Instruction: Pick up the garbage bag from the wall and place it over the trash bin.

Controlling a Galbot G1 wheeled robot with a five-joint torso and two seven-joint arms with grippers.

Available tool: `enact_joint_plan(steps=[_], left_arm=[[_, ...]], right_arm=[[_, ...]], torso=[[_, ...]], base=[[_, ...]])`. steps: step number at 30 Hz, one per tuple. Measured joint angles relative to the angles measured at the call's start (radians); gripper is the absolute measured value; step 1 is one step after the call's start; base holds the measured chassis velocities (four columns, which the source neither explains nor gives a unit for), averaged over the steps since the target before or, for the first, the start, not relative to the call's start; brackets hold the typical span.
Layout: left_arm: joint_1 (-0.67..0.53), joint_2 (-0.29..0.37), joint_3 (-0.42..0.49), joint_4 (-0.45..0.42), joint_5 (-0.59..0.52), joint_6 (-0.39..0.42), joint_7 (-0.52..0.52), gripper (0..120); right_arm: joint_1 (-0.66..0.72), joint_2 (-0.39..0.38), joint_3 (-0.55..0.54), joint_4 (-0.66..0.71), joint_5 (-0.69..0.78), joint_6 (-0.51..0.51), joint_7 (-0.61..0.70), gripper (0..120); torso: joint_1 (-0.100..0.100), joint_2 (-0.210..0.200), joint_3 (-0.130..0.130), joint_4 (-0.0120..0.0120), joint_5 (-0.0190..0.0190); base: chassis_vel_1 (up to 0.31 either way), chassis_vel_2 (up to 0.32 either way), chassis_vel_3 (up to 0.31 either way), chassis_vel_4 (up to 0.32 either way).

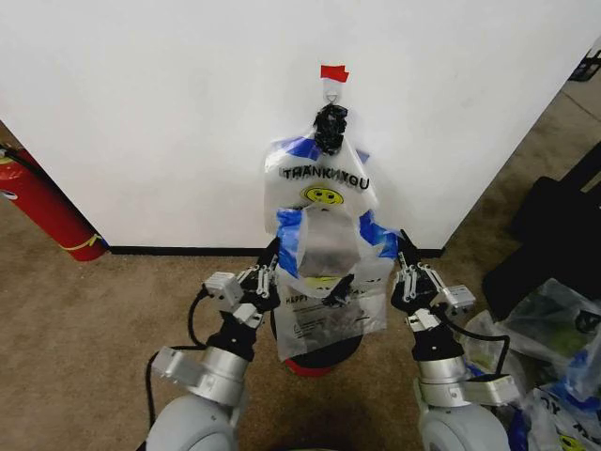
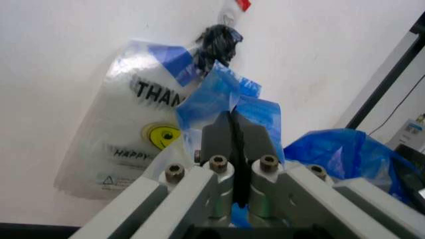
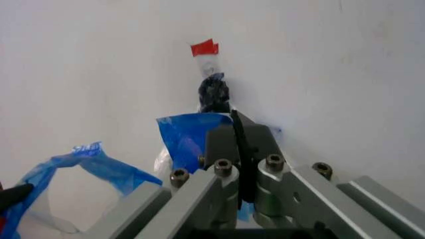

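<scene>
The garbage bag (image 1: 329, 282), thin clear plastic with blue handles, hangs stretched between my two grippers in front of the wall (image 1: 141, 113). My left gripper (image 1: 278, 252) is shut on its left blue handle (image 2: 219, 97). My right gripper (image 1: 404, 246) is shut on the right blue handle (image 3: 186, 134). The bag's lower part drapes over the trash bin (image 1: 315, 362), whose dark rim and red lower body show just beneath it. More bags (image 1: 324, 178) with "THANK YOU" lettering and a smiley face hang from the metal hook (image 1: 331, 94) under the red tape strip (image 1: 333, 72).
A red fire extinguisher (image 1: 42, 211) leans at the wall on the left. A large black fabric bag (image 1: 554, 235) and lumpy clear bags (image 1: 554, 348) lie on the carpet to the right. A black baseboard (image 1: 178, 251) runs along the wall's foot.
</scene>
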Motion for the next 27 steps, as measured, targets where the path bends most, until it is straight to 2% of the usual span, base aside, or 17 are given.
enact_joint_plan(steps=[6, 13, 17, 27], left_arm=[[-0.061, 0.007, 0.012, 0.076, -0.032, 0.001, -0.001, 0], [-0.086, -0.056, 0.023, 0.194, -0.034, -0.016, 0.001, 0], [-0.099, -0.065, 0.022, 0.249, -0.044, -0.018, -0.004, 0], [-0.040, -0.020, -0.024, 0.270, -0.078, -0.010, -0.022, 0]], right_arm=[[0.038, 0.037, -0.035, -0.061, 0.004, -0.006, -0.001, 0], [0.082, 0.104, -0.080, -0.167, 0.013, -0.005, -0.002, 0], [0.105, 0.140, -0.100, -0.214, 0.026, -0.017, 0.009, 0], [0.053, 0.167, -0.150, -0.232, 0.030, -0.027, 0.029, 0]], torso=[[0.000, 0.000, 0.000, -0.0001, 0.0000], [0.000, 0.000, 0.000, 0.0000, -0.0002], [0.000, 0.000, 0.000, 0.0001, -0.0002], [0.000, 0.000, 0.000, 0.0000, 0.0000]], base=[[0.000, 0.000, 0.000, 0.000], [0.000, 0.000, 0.000, 0.000], [0.000, 0.000, 0.000, 0.000], [0.000, 0.000, 0.000, 0.000]])
